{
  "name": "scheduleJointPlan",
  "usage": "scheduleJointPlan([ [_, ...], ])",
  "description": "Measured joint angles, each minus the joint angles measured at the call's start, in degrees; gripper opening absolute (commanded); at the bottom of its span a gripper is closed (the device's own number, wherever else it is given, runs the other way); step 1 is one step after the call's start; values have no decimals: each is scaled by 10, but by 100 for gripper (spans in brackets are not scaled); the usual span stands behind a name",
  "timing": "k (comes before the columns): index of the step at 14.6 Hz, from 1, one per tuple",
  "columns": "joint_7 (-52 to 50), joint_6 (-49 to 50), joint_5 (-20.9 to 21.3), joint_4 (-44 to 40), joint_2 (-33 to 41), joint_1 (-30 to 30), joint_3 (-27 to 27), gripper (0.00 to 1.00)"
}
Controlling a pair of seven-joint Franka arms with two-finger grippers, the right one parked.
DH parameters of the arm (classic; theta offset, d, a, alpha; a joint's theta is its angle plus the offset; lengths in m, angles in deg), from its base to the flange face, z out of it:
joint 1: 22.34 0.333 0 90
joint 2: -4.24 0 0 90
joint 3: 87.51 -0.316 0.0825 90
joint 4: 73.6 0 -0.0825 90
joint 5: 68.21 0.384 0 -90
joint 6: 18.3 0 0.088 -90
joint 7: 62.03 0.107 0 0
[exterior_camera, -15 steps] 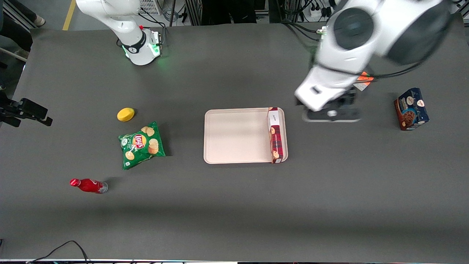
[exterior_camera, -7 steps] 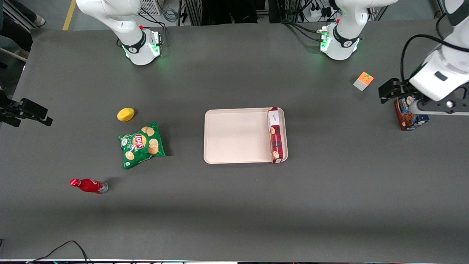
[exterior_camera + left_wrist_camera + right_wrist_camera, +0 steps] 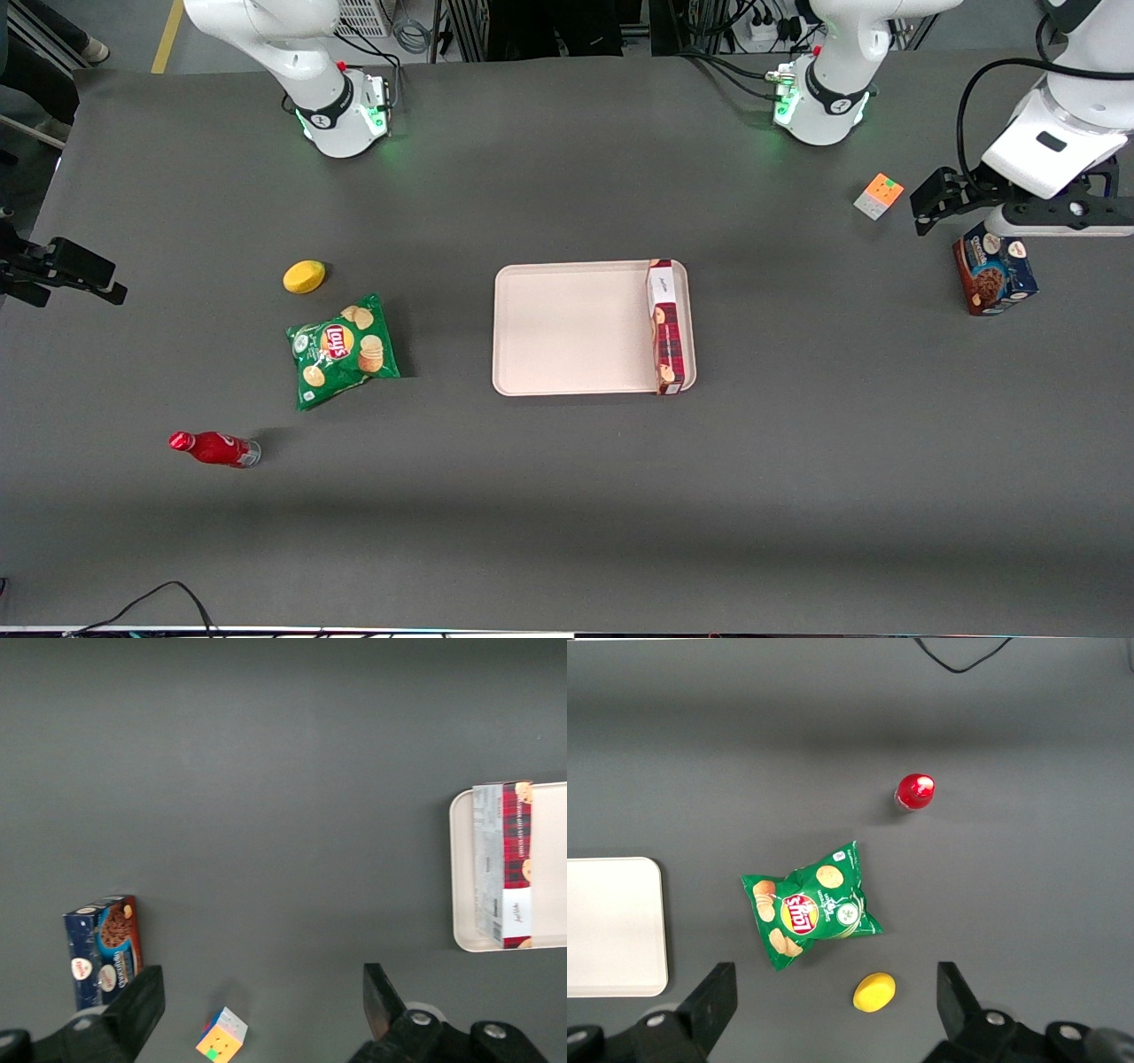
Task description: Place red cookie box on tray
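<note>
Since the earlier frame, the hand (image 3: 1019, 232) has risen slightly above the blue cookie box (image 3: 994, 268), fingers spread, empty. Red cookie box (image 3: 669, 326) sits against the tray (image 3: 567, 328) rim; a jolt could tip it off.

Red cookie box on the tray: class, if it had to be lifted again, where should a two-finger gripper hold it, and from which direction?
Probably from above, at mid-length, closing across the narrow width. The red cookie box lies long and slim along the tray's edge nearest the working arm, its top unobstructed. The open gripper hangs high near the blue cookie box.
</note>
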Motion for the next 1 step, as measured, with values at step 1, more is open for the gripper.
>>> scheduleJointPlan([
  [1, 0, -1, -5, 0, 0, 0, 0, 100],
])
